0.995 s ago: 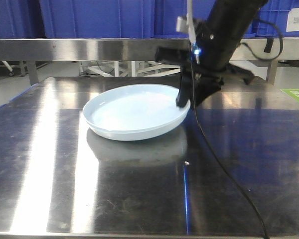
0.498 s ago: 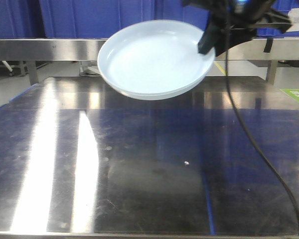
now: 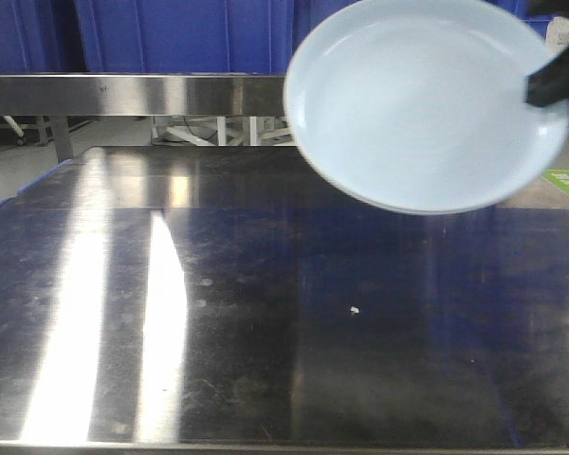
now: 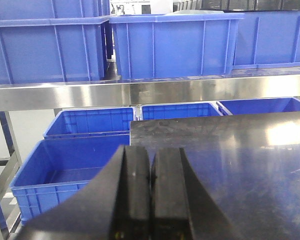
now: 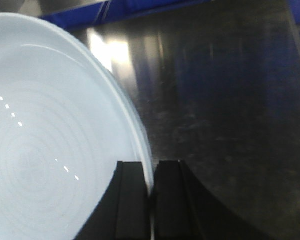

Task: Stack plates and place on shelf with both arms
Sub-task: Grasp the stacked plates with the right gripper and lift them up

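Observation:
The pale bluish-white plates (image 3: 427, 104) hang in the air at the upper right of the front view, tilted with the hollow face toward the camera. My right gripper (image 3: 555, 83) shows only as a dark piece on their right rim. In the right wrist view the plates (image 5: 55, 140) fill the left side with a doubled rim line, and my right gripper (image 5: 151, 167) is shut on that rim. My left gripper (image 4: 150, 152) is shut with nothing in it, near the table's left edge and facing the shelf (image 4: 140, 92). The shelf rail (image 3: 133, 93) runs behind the table.
The dark steel tabletop (image 3: 266, 313) lies below the plates with a small white speck (image 3: 355, 309) on it. Large blue crates (image 4: 172, 45) stand on the shelf, and more open blue crates (image 4: 75, 160) sit lower at the left.
The plates went from lying on the table to high in the air, carried up and to the right by my right gripper, and tilted more toward the camera.

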